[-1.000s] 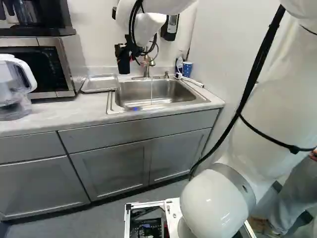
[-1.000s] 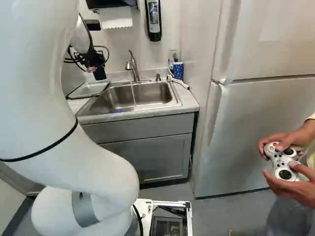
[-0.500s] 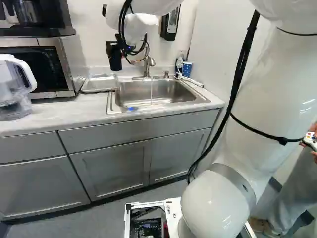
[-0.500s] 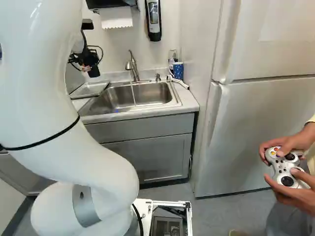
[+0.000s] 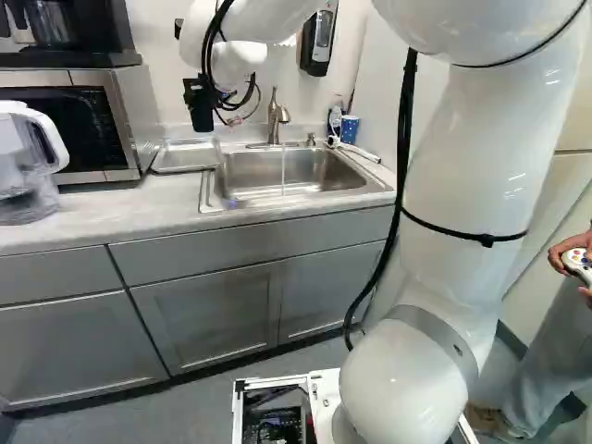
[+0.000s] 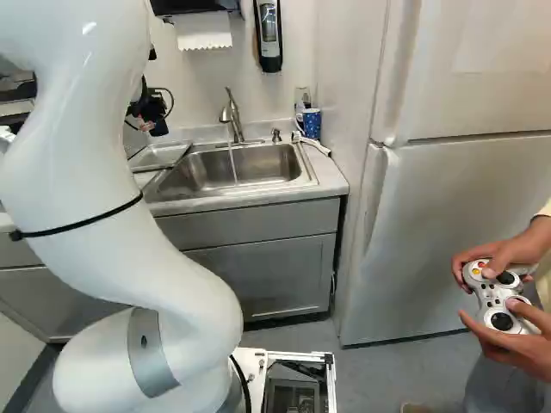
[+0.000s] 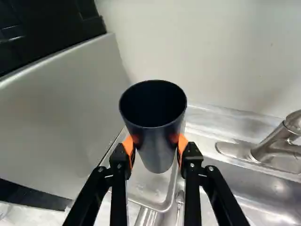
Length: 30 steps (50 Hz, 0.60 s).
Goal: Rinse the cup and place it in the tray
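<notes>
The gripper (image 7: 156, 145) grasps the cup (image 7: 154, 123) from both sides, holding it upright, raised near the tray (image 5: 185, 157). If lowered off line, the cup may catch the tray's rim and tip; if released high, it may drop and roll toward the sink (image 5: 305, 170).

Water (image 6: 233, 163) is run from the faucet (image 6: 229, 115) into the sink (image 6: 271, 162). The tray (image 6: 159, 156) is set at its left end, a blue cup (image 6: 312, 125) near its far right corner.
</notes>
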### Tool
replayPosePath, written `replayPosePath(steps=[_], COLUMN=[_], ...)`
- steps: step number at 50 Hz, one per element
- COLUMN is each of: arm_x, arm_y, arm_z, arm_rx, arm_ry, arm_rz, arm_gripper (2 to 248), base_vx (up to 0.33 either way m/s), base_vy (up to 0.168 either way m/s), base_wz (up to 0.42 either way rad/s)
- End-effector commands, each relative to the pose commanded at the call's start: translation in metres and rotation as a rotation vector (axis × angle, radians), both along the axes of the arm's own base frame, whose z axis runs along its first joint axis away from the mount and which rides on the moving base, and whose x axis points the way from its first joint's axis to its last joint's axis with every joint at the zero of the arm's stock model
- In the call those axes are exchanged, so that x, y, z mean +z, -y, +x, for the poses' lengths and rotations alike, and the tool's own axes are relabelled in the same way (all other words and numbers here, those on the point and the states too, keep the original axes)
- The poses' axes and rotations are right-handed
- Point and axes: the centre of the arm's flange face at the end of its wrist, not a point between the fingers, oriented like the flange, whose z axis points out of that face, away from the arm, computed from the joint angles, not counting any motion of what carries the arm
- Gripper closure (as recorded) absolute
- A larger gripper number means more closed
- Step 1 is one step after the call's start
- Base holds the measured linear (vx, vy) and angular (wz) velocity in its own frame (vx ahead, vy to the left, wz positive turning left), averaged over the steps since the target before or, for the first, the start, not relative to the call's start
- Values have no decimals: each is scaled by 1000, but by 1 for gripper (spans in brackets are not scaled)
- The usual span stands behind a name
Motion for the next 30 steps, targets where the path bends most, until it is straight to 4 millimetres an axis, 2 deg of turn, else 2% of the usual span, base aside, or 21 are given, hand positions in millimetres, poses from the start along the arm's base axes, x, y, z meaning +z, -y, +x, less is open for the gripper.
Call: replayPosePath(steps=[7, 30], arm_x=[-6, -31], arm_y=[-9, -11], arm_z=[9, 14], arm_rx=[-1, -7], arm_ry=[16, 3], arm_rz=[6, -6], arm_gripper=[139, 139], base_vx=[0, 0], base_vy=[0, 0], base_wz=[0, 0])
